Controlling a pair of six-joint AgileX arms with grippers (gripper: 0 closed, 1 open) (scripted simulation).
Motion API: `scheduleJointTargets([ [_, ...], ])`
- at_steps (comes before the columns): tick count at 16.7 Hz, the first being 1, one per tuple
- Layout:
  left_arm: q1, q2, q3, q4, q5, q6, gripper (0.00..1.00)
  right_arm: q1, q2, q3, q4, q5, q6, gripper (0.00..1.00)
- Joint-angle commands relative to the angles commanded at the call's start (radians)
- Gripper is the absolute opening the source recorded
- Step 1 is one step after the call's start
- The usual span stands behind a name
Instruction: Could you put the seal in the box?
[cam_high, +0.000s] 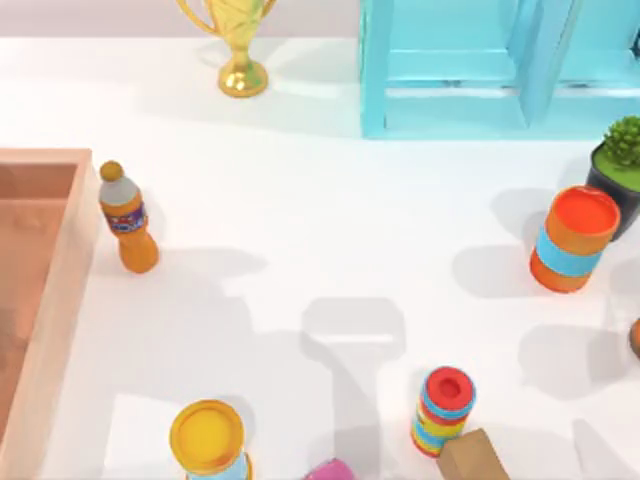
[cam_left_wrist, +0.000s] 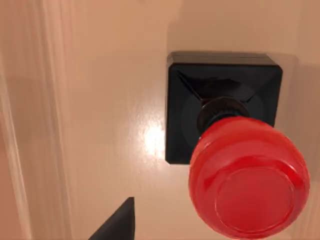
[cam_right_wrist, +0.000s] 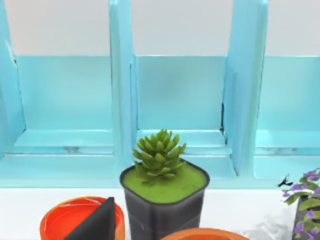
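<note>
The seal (cam_left_wrist: 235, 165), a black square block with a glossy red round knob, stands upright on the peach-orange floor of the box (cam_left_wrist: 100, 100). In the top view the box's thick wall (cam_high: 62, 290) runs along the table's left edge. My left gripper (cam_left_wrist: 165, 236) hovers just above the seal and is open. One dark fingertip (cam_left_wrist: 119, 224) shows beside the knob, with a gap between them. My right gripper (cam_right_wrist: 160, 236) is parked at the front right, facing a potted succulent (cam_right_wrist: 160, 165), and is open.
An orange drink bottle (cam_high: 128, 220) stands just right of the box. A gold trophy (cam_high: 240, 50) and a blue rack (cam_high: 480, 70) line the back. An orange can (cam_high: 575, 240), ring stack (cam_high: 442, 410), brown block (cam_high: 475, 458) and yellow-lidded can (cam_high: 208, 440) stand right and front.
</note>
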Motion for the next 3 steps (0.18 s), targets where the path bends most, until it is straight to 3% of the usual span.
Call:
scheduleJointTargets([
  [3, 0.0, 0.0, 0.0, 0.0, 0.0, 0.0, 1.0, 0.0, 0.0, 0.0, 0.0, 0.0, 0.0, 1.0],
])
